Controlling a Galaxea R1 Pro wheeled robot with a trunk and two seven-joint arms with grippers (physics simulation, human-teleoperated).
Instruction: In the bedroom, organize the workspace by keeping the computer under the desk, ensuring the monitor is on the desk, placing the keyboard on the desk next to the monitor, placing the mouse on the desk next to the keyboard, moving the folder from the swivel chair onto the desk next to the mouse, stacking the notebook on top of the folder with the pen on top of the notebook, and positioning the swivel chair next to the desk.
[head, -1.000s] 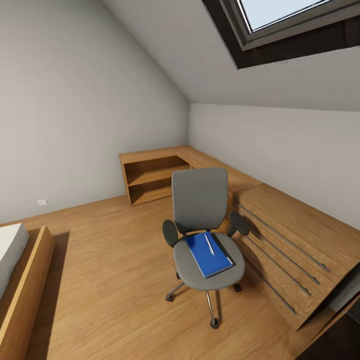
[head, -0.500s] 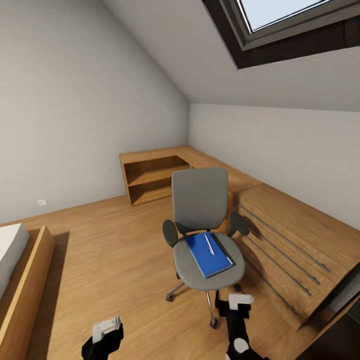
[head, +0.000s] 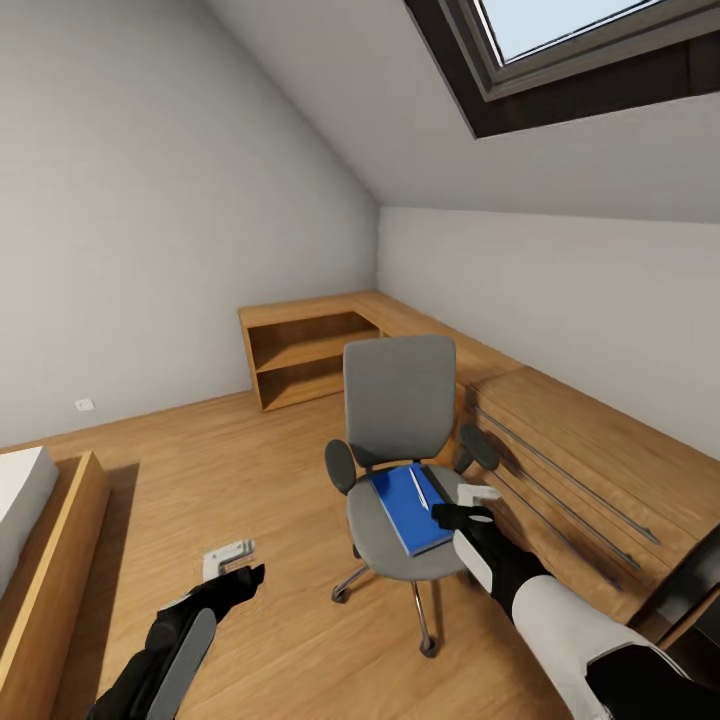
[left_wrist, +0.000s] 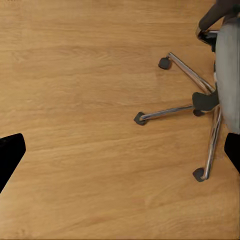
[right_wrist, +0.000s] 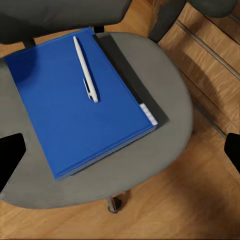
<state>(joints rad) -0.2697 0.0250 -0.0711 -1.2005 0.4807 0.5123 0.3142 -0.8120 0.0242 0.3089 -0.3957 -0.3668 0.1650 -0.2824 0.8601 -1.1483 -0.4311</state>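
— What are you seeing on the swivel chair (head: 402, 420)?
— Matt grey cloth, shiny chrome legs. Your folder (right_wrist: 75, 100) looks smooth blue plastic, the pen (right_wrist: 86, 70) glossy white.
— And the floor (left_wrist: 75, 75)?
— Satin, grained wood.

Floor (head: 230, 480): warm wood planks, wall to wall.
Shelf unit (head: 305, 355): low, open, wooden, in the far corner.
Dresser (head: 585, 470): light wood, long bar handles.
Skylight (head: 560, 30): dark-framed, in the sloped ceiling.
Bed frame (head: 45, 570): wooden, at one edge.

I'm in an attic bedroom: sloped ceiling, skylight (head: 560, 40), bed (head: 30, 530) far beside my left gripper (head: 232, 560).
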